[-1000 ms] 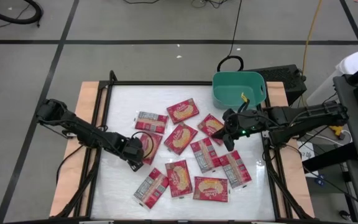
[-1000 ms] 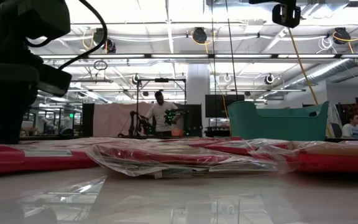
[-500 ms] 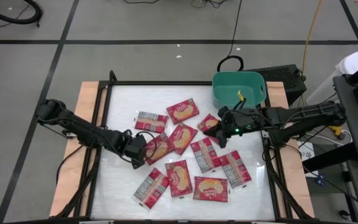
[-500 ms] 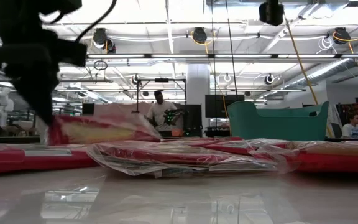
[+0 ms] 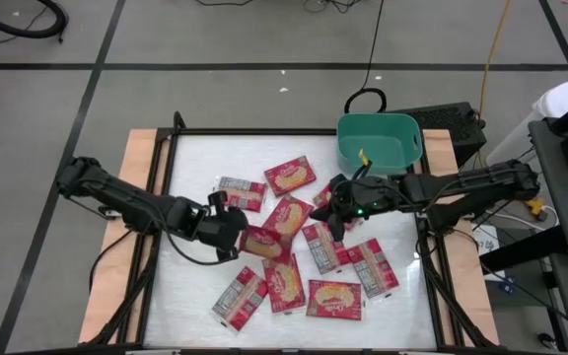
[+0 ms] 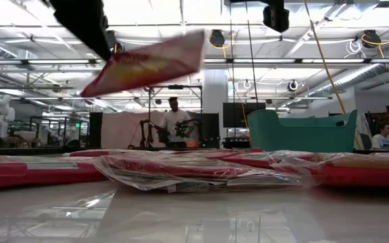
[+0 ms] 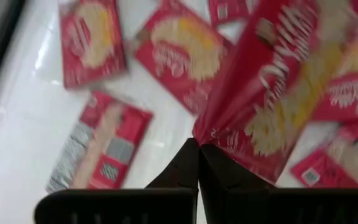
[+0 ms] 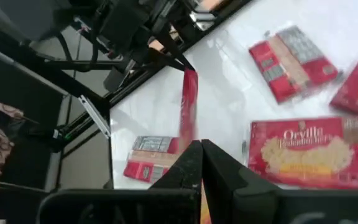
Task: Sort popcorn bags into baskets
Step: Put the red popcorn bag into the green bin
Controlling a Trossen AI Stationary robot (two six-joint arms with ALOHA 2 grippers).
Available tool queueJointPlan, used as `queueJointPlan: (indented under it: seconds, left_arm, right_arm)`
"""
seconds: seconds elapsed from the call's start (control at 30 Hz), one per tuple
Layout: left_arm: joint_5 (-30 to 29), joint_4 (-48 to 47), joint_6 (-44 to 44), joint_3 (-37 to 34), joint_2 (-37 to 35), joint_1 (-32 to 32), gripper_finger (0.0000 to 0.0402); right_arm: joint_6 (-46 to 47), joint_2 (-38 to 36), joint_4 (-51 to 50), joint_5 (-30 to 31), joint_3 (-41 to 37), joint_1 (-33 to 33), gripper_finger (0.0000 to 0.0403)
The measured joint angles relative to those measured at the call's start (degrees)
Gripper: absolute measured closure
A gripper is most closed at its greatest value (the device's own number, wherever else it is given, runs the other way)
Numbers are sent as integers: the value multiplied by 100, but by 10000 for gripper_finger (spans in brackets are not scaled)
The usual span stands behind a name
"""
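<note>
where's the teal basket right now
In the high view the teal basket sits at the table's far right corner, just beyond the right gripper; the nearest popcorn bag lies to its left.

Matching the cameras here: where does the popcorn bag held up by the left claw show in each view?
High view: popcorn bag left of centre, in the left claw.
Low view: top left, tilted, airborne.
Left wrist view: upper right.
Right wrist view: centre, edge-on.
Shared: white table.
</note>
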Motion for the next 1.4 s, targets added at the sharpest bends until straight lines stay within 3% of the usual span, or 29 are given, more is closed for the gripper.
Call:
queueJointPlan:
  seconds: [0.13,0.33,0.63,0.83,1.0,1.1,1.4]
  left_arm:
    - [-82,0,182,328,0,97,401]
    - [-354,53,61,631,-2,359,401]
    - [-347,785,287,772,-4,825,401]
    - [-271,979,321,774,-4,1049,401]
    - [-33,1100,321,774,-4,1251,401]
    - [-19,1164,388,774,-7,1360,401]
    - [8,1164,470,774,-7,1622,401]
  right_arm:
    - [-228,1,-100,63,51,-35,375]
    - [-459,3,-117,63,51,-21,297]
    - [-3,3,68,38,-99,-16,215]
    - [50,3,194,42,-186,-12,185]
    - [-635,71,549,61,-186,87,164]
    - [-1075,174,639,63,-190,143,161]
    - [-1101,693,647,247,-190,-49,161]
